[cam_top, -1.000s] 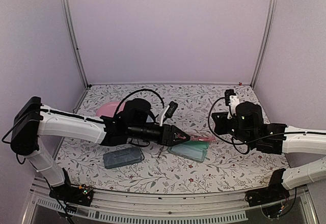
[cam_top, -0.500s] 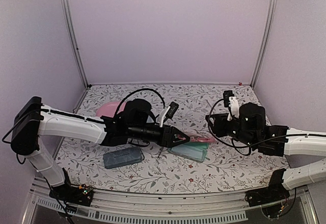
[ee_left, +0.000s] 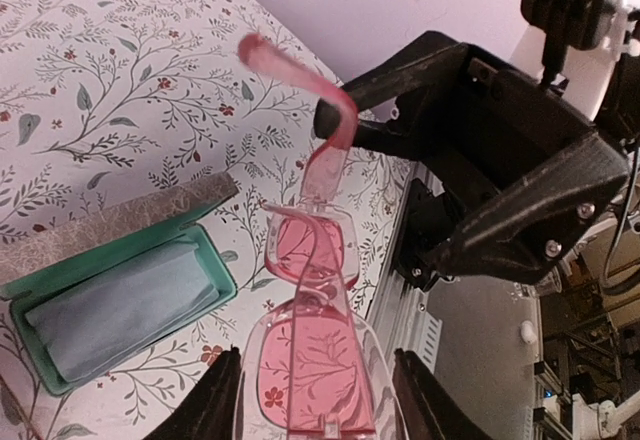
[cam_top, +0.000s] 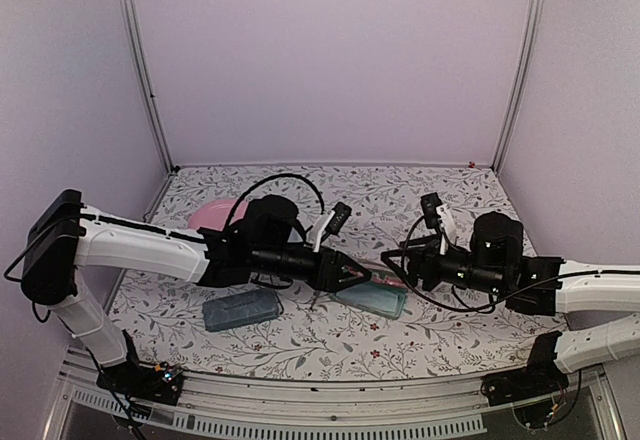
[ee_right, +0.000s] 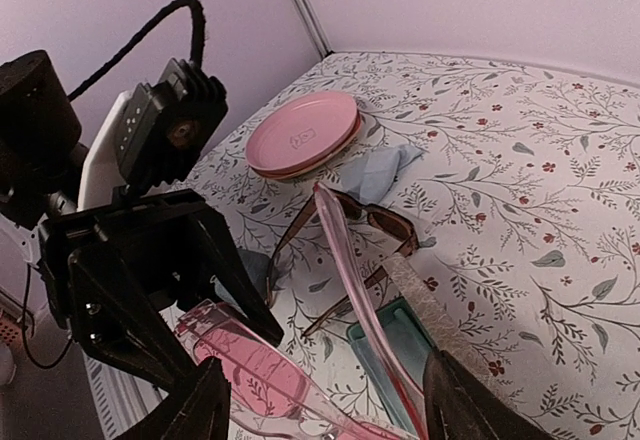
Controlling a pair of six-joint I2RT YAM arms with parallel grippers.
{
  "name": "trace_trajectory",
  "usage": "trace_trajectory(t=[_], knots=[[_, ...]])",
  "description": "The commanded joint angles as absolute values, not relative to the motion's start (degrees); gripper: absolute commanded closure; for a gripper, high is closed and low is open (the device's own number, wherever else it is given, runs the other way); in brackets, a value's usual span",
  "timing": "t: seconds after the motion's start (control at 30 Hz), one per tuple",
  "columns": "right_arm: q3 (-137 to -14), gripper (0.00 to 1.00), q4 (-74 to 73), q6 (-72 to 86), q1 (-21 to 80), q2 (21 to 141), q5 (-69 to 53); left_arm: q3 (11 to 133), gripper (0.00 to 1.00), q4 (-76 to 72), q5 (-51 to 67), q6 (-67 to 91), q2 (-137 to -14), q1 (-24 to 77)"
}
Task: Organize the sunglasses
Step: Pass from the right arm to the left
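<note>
Left hand: clamped across the front of the pink sunglasses, which it holds in the air above the open teal case.
Right hand: fingers wide apart at 3 o'clock of the pink pair in the top view; one pink temple reaches between them.
Dark sunglasses: lying on the bench between the case and the pink plate.

The left gripper clamps the held glasses above the open case, one temple reaching between the spread fingers of the right gripper. A folded cloth lies in that case. On the tabletop the closed case sits to its left; behind lie the other glasses, a loose cloth, then plates.
</note>
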State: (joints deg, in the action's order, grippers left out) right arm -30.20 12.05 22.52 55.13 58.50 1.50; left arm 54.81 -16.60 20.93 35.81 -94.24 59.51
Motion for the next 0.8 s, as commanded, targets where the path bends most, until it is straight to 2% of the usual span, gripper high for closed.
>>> trace_trajectory(t=[0.0,0.17,0.4,0.67,0.77], knots=[[-29.5,0.30,15.6,20.3,55.8,59.7,-7.8,55.4,0.90,-16.9,19.7,34.2,-93.1,58.4],[-29.6,0.26,15.7,19.0,55.7,61.9,-12.1,54.7,0.90,-17.9,20.7,34.2,-93.1,58.1],[-29.5,0.25,15.4,18.8,55.7,64.1,-14.0,53.6,0.91,-19.6,21.5,34.2,-92.9,57.5],[-31.2,0.23,10.9,17.6,55.8,60.8,-10.2,52.5,0.91,-20.4,23.6,34.5,-92.6,56.7],[-33.0,0.21,6.5,16.0,55.8,59.5,-8.5,51.5,0.95,-20.5,25.4,37.2,-92.3,56.1]])
